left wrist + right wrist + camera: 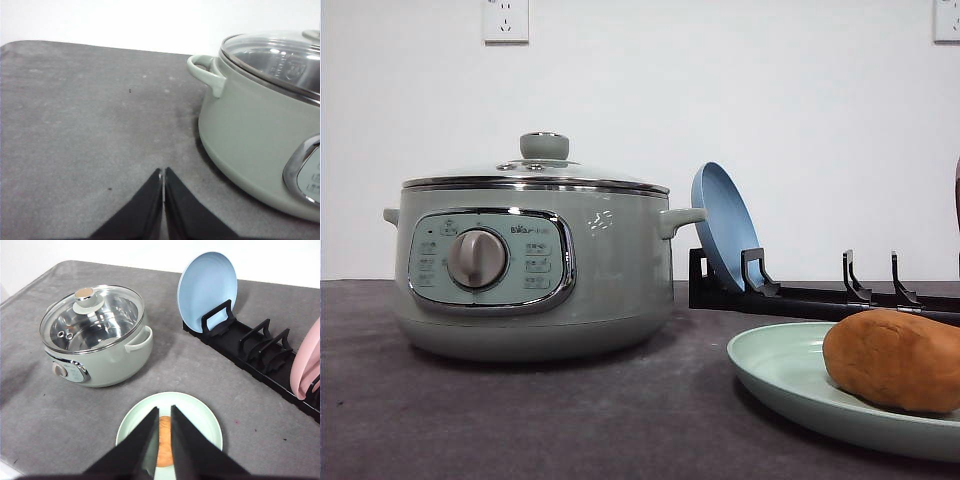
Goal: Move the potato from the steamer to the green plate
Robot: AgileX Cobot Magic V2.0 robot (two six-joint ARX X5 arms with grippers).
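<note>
The potato (895,358) lies on the green plate (770,365) at the front right of the table, free of any gripper. From the right wrist view the potato (165,442) shows through the narrow gap of my right gripper (164,410), which hovers well above the green plate (200,415) with its fingers slightly open and empty. The steamer (610,270) stands left of the plate with its glass lid on. My left gripper (163,172) is shut and empty over bare table beside the steamer (245,130), near its side handle.
A black dish rack (820,297) runs along the back right and holds an upright blue plate (720,220). In the right wrist view a pink plate (307,365) stands at the rack's (250,355) far end. Grey table surface lies between steamer and plate.
</note>
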